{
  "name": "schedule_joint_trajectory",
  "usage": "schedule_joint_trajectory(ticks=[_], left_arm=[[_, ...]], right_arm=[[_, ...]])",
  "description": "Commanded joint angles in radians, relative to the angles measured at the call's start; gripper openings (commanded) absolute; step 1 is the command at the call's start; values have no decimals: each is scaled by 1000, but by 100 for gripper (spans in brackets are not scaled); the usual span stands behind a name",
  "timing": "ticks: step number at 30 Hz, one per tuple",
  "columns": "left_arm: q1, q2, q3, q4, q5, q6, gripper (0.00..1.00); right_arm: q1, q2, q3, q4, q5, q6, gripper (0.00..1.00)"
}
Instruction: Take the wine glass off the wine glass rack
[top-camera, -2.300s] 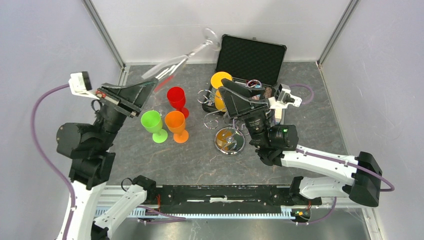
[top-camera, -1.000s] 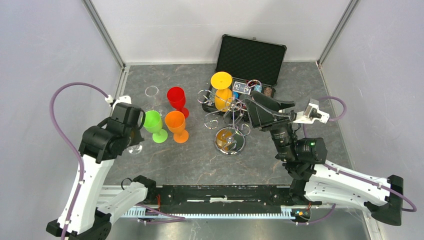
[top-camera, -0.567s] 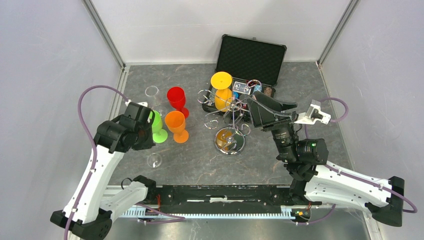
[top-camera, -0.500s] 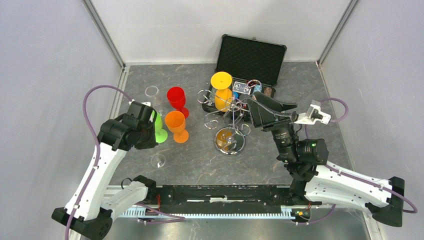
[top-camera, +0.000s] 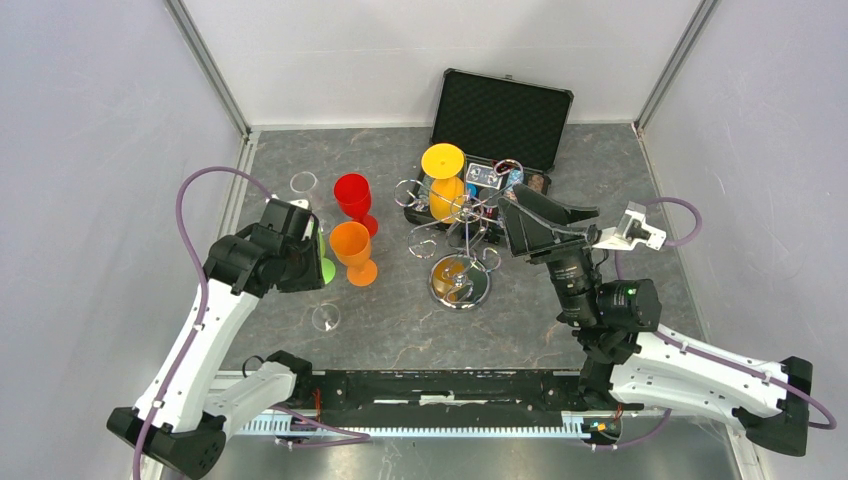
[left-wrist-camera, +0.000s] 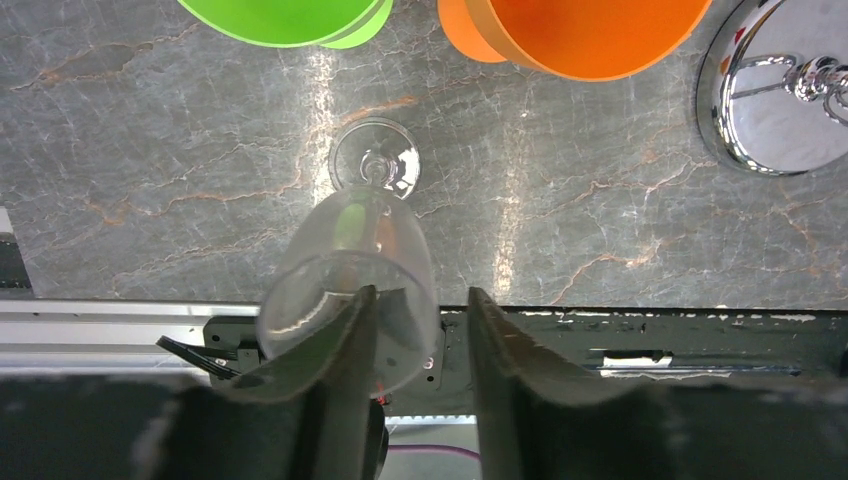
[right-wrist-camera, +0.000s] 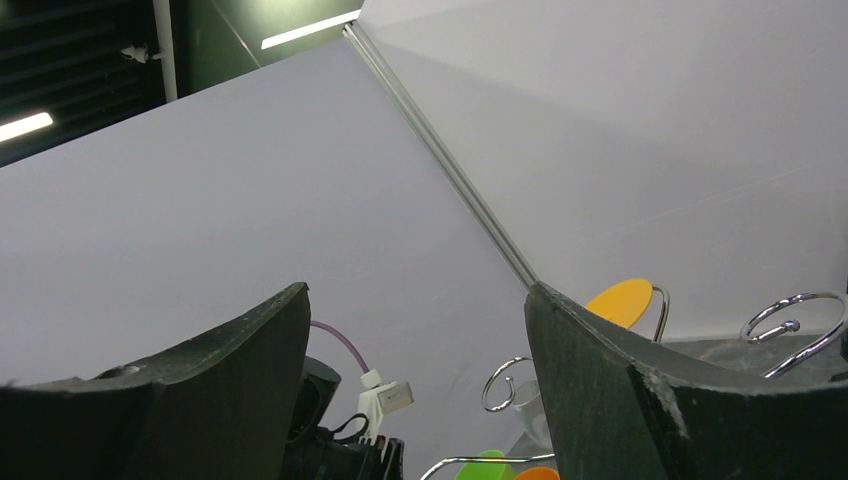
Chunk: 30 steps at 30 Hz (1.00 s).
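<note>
Six glasses are what we count: a red glass (top-camera: 352, 192), a green glass (left-wrist-camera: 280, 15), an orange glass (top-camera: 352, 245), the clear glass (left-wrist-camera: 355, 230) and a second clear one (top-camera: 303, 182) standing on the table (top-camera: 400, 330), and a yellow glass (top-camera: 443, 165) hanging foot-up on the rack (top-camera: 460, 285). We count one rack, one open black case (top-camera: 500, 115) and two arms. The clear glass is off the rack: it is foot-down near the table's near edge, just in front of the green and orange glasses and left of the rack's mirrored base, apart from all three. The left pincer (left-wrist-camera: 421, 292) is right at it; one finger crosses the bowl, and we cannot tell whether either finger touches it. The black rail (top-camera: 450, 385) at the near edge shows just past the bowl, while bare grey table runs between the glass's foot and the rack base. The second clear one stands near the left-rear corner, beside the red glass. The case sits against the rear wall, right behind the rack. The right pincer (right-wrist-camera: 415, 290) hangs released, jaws wide, just right of the rack's arms, above bare table reaching to the right wall.
</note>
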Motion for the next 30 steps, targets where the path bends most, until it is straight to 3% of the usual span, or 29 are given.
schedule_joint_trajectory(ticks=[1, 10, 16, 21, 30], left_arm=[[-2, -39, 80, 25, -20, 46, 55], [-3, -63, 319, 62, 44, 96, 79], [-1, -78, 324, 432, 178, 8, 100], [-2, 16, 244, 782, 348, -113, 100], [-2, 359, 353, 952, 537, -188, 100]], right_arm=[[3, -22, -2, -17, 10, -6, 84], [3, -65, -17, -36, 21, -11, 84], [3, -78, 1, -103, 5, -14, 85], [3, -93, 44, -226, -8, -28, 85], [3, -157, 1, -294, 25, -14, 86]])
